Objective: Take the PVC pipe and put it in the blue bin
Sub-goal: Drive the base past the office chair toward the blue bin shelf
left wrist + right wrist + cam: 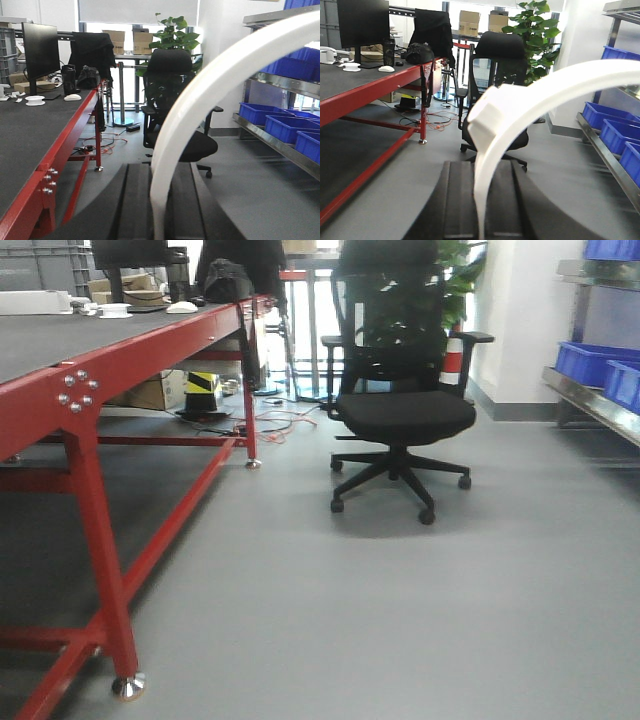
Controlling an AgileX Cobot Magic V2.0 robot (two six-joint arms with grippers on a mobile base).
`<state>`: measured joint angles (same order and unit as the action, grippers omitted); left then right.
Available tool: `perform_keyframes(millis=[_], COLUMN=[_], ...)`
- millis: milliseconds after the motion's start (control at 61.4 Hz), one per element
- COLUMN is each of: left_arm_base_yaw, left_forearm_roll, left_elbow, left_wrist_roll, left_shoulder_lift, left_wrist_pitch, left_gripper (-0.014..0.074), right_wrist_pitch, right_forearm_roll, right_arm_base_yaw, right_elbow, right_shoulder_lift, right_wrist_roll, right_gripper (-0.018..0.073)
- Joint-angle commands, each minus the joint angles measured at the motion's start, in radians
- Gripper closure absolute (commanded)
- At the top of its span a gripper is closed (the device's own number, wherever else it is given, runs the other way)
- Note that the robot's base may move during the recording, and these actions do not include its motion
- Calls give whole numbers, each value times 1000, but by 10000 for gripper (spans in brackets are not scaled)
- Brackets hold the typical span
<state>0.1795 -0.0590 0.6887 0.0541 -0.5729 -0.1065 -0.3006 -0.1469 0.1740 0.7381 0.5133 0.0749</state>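
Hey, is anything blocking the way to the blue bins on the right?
Nothing visible does. The bins sit on the shelf at right, with bare floor before it. The chair stands left of that path. A white curved piece crosses both wrist views; I can't tell whether it's the pipe.

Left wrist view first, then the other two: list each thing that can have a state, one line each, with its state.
Monitor, screen dark.
Office chair, upright, unoccupied.
Black jacket, draped at the table's far end.
Blue bins, on the shelf, open-topped.
White curved pipe, arching up from the left gripper; grip cannot be told.
White pipe with fitting, arching up from the right gripper; grip cannot be told.
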Motion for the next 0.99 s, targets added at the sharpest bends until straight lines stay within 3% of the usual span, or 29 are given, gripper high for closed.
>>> perform_keyframes(millis=[0, 977], left_arm_base_yaw=[5, 5], left_forearm_roll=[-2, -2], left_elbow=[2, 2], left_wrist_roll=[-5, -5], left_shoulder_lift=[4, 4], left_wrist_pitch=[27, 27], left_gripper=[707, 707], right_wrist_pitch=[16, 16], right_forearm_roll=[-7, -7], right_arm_base_yaw=[-1, -1], right_elbow=[2, 2], right_shoulder_lift=[-5, -5], right_wrist_roll=[-2, -2], right_gripper=[727, 727])
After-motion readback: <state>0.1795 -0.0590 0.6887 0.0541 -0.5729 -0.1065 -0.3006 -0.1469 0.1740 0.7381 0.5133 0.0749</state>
